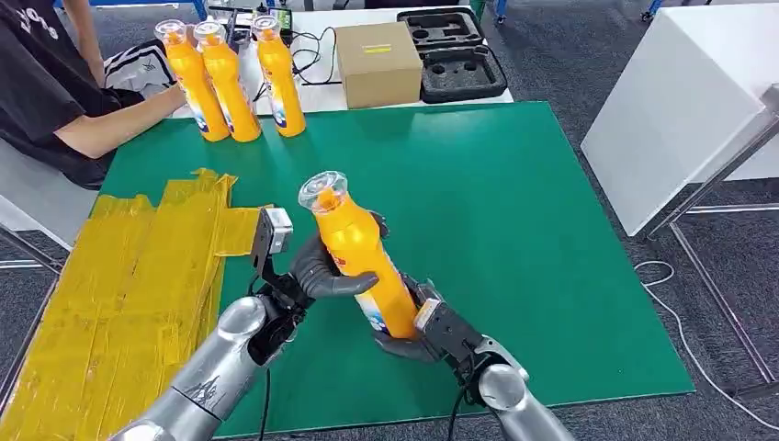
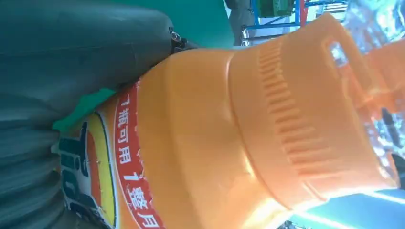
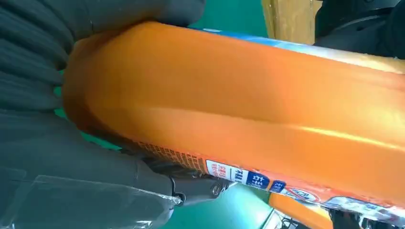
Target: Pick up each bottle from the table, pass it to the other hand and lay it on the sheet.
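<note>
STEP: hand-over in progress | BOTTLE: orange bottle (image 1: 361, 260) held tilted above the green mat (image 1: 514, 230), near centre | LEFT: left hand (image 1: 323, 272) wrapped round its upper body | RIGHT: right hand (image 1: 415, 328) grasping its base | NEXT: judged, right hand lets go, left carries it to the yellow sheet (image 1: 129, 285) on the left.

Bottle (image 2: 200, 157) red band: you can read "瓶可用" and "1 整月" at the lower left of the left wrist view.
Bottle lower label: small print in the right wrist view, too blurred for you to read.
</note>
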